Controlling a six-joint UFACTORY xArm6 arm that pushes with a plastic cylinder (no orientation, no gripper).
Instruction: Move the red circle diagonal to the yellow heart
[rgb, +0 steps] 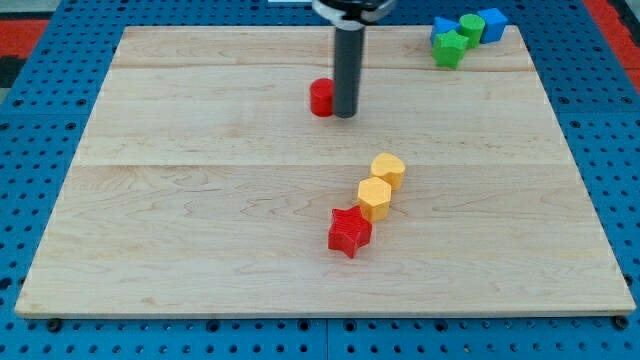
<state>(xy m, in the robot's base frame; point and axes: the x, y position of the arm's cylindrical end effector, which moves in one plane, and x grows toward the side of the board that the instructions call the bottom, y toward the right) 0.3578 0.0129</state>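
Observation:
The red circle (321, 97) is a short red cylinder in the upper middle of the wooden board (200, 200). My tip (344, 114) stands right against the circle's right side, touching it. Two yellow blocks lie lower, right of centre: an upper one (388, 170) and a lower one (375, 198), touching each other. The upper one is the heart. A red star (349, 231) touches the lower yellow block at its lower left.
At the board's top right corner sits a cluster: a blue block (491, 24), a green block (470, 28), another blue block (442, 30) and a green block (450, 49). A blue pegboard surrounds the board.

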